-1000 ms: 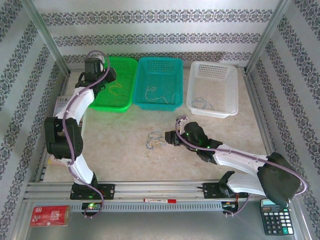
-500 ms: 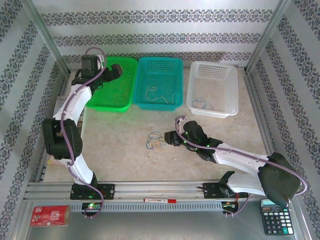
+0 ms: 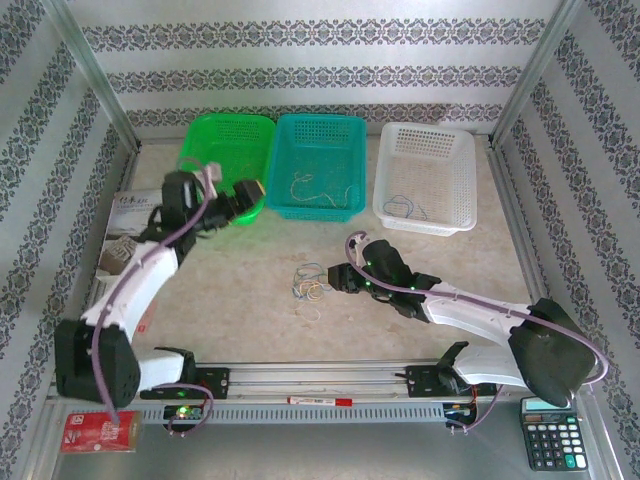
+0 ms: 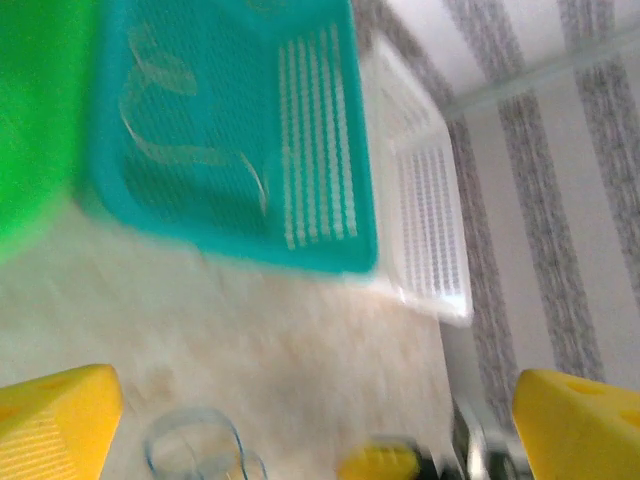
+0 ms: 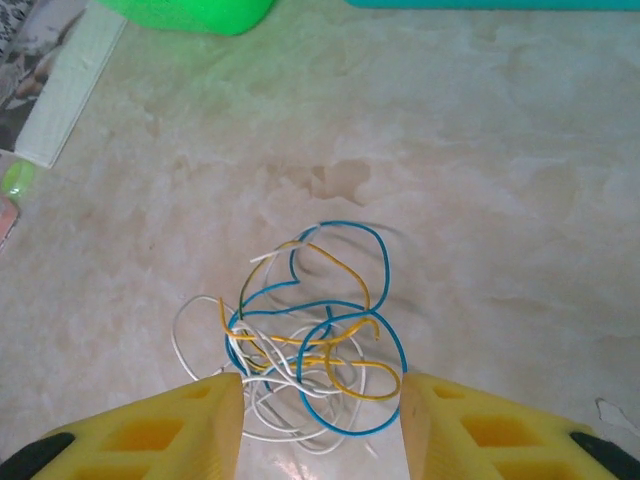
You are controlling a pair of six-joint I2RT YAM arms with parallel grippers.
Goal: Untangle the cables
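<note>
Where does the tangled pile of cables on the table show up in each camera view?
Top external: cable tangle mid-table, beside the right gripper.
Left wrist: bottom edge, a blurred bluish loop, apparently it.
Right wrist: the cable tangle sits lower centre.
Shared landmark: green basket.

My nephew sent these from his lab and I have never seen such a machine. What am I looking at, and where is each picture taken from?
Two robot arms stand at the near edge of a table. The wide picture looks down from above and behind them; the other two come from cameras on the wrists, so the yellow wedges are each arm's own fingers. On it lies a tangle of thin cables, yellow, blue and white. At the back stand a green basket, a teal basket and a white basket. The right gripper is open, its fingers either side of the tangle. The left gripper is open and empty, by the green basket.
</note>
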